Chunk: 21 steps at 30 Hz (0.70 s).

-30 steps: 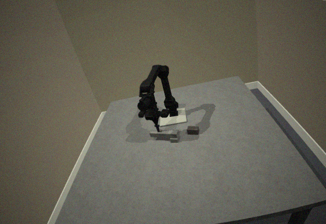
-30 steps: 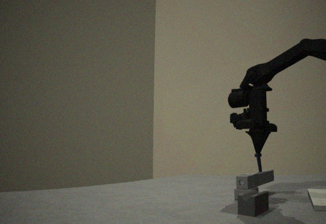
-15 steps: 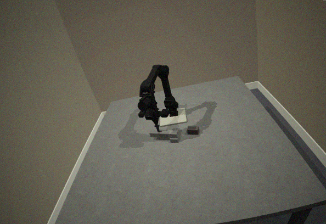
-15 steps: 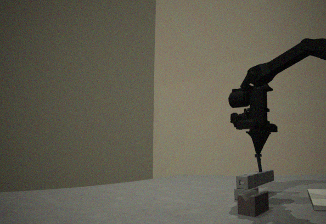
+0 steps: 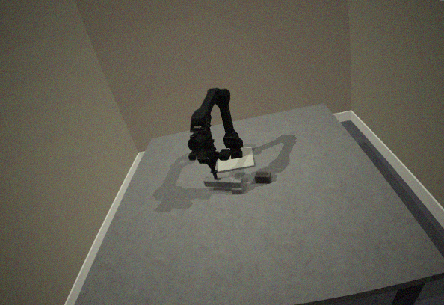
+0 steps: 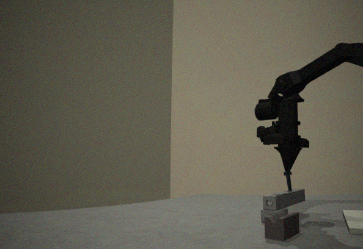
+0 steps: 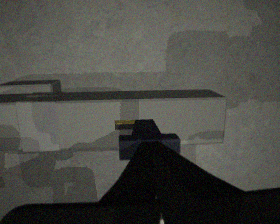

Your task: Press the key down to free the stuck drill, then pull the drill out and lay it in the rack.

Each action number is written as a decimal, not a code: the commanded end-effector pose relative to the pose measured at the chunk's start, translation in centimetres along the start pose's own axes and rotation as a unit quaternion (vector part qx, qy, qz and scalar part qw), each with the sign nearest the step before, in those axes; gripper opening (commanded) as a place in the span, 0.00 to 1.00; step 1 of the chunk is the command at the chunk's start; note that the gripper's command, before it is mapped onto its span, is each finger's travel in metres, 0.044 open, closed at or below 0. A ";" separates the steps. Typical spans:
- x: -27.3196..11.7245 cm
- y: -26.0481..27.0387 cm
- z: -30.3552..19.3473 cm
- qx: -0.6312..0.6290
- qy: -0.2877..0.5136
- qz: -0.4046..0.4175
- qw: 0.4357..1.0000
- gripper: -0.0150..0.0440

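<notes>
A long grey block (image 5: 224,184) (image 6: 288,200) (image 7: 186,117) lies level on a low grey support (image 6: 274,215). A thin dark-blue key (image 6: 288,182) (image 7: 127,152) with a collar stands nearly upright, its lower end at the slot in the block's top. My gripper (image 5: 213,170) (image 6: 287,171) (image 7: 149,149) is shut, its fingertips on top of the collar. A small yellow piece (image 7: 124,122) shows in the slot beside the key. The block's end has a round opening (image 6: 269,202). I cannot make out the drill's body, nor how deep the key sits.
A small brown box (image 5: 262,178) (image 6: 274,230) stands just off the block's end with the round opening. A cream board (image 5: 244,161) (image 6: 354,218) lies on the grey table (image 5: 261,241) between the block and the arm's base. I cannot tell which is the rack.
</notes>
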<state>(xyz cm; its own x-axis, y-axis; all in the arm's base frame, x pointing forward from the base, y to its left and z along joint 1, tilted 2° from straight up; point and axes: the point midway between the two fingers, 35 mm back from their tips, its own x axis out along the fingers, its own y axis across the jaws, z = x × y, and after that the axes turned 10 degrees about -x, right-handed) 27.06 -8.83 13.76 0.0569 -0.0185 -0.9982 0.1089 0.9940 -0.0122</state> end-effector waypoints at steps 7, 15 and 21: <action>2.6 0.1 -0.7 -0.001 0.036 0.007 0.999 0.25; 2.6 0.1 -0.7 -0.001 0.036 0.007 0.999 0.25; 0.1 0.0 0.0 -0.001 0.035 0.007 0.999 0.48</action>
<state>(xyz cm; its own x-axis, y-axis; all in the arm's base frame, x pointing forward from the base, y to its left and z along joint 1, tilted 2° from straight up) 26.43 -8.63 11.78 -0.0279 0.0102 -0.9996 0.1095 0.9940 0.0071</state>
